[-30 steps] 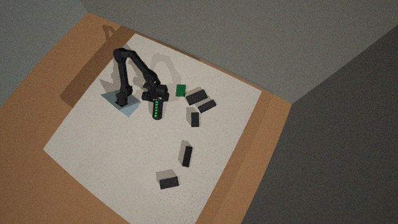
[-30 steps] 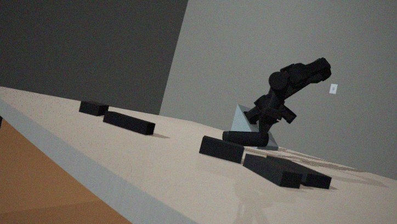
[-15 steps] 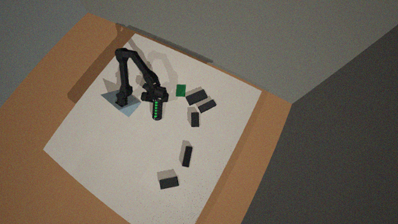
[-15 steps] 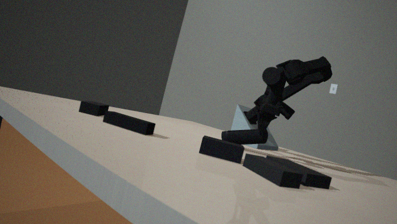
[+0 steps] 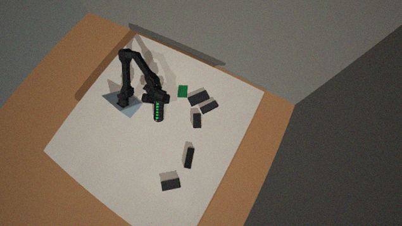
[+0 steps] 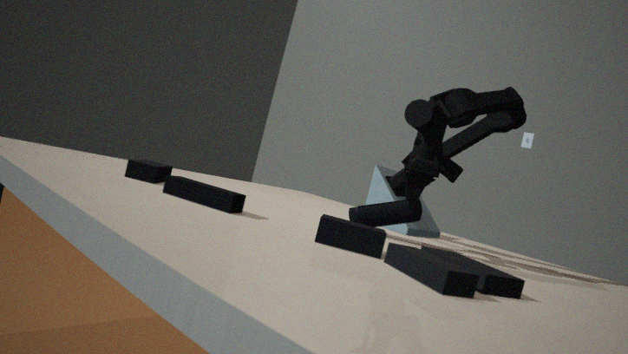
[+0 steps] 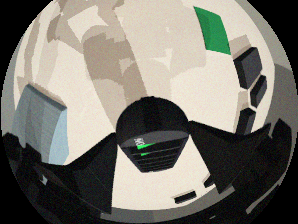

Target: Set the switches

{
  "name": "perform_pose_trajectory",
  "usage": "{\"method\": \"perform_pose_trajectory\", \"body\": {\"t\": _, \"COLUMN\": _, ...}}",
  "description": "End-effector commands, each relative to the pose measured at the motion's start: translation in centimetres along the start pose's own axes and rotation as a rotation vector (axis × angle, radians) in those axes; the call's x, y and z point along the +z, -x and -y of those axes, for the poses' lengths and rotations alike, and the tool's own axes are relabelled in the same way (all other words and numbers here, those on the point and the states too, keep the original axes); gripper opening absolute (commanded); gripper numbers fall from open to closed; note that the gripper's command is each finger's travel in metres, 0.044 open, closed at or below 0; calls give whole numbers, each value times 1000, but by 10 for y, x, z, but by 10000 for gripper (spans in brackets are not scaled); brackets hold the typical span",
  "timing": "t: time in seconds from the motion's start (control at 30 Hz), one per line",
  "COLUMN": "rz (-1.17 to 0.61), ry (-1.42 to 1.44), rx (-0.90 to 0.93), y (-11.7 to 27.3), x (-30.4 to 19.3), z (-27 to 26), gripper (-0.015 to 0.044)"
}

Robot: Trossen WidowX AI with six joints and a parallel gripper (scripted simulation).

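The dark grey controller unit [image 5: 155, 115] [image 6: 380, 213] [image 7: 152, 164] is long with a rounded end. My gripper [image 5: 157, 102] [image 6: 414, 203] [image 7: 153, 131] is shut on it at one end, with a finger on each side. In the exterior view it looks tilted, its gripped end higher; whether it touches the bench is unclear. A row of green switch marks faces the top view. The wrist view shows ON lettering, two green marks and darker ridges. The label cannot be made out in any view.
A green square [image 5: 182, 91] [image 7: 216, 32] lies beside the arm. Dark blocks [image 5: 198, 97] [image 5: 196, 120] [image 6: 349, 236] lie close by; two more [image 5: 188, 158] [image 5: 170, 184] [image 6: 204, 193] lie farther off. A pale blue wedge-shaped piece [image 5: 130, 111] [image 6: 378, 191] [image 7: 40, 120] stands by the arm's base.
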State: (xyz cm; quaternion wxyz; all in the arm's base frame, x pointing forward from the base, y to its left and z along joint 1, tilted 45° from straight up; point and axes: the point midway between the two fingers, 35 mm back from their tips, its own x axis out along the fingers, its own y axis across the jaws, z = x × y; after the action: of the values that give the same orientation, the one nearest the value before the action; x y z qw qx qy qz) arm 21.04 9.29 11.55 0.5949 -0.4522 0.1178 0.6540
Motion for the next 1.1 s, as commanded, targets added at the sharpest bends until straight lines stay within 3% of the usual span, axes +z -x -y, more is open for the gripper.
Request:
{"method": "perform_pose_trajectory", "body": {"t": 0.0, "rz": -2, "ry": -1, "rx": -3, "y": 4, "x": -5, "z": 1, "gripper": 336}}
{"method": "perform_pose_trajectory", "body": {"t": 1.07, "rz": 63, "ry": -1, "rx": -2, "y": 20, "x": -27, "z": 1, "gripper": 336}}
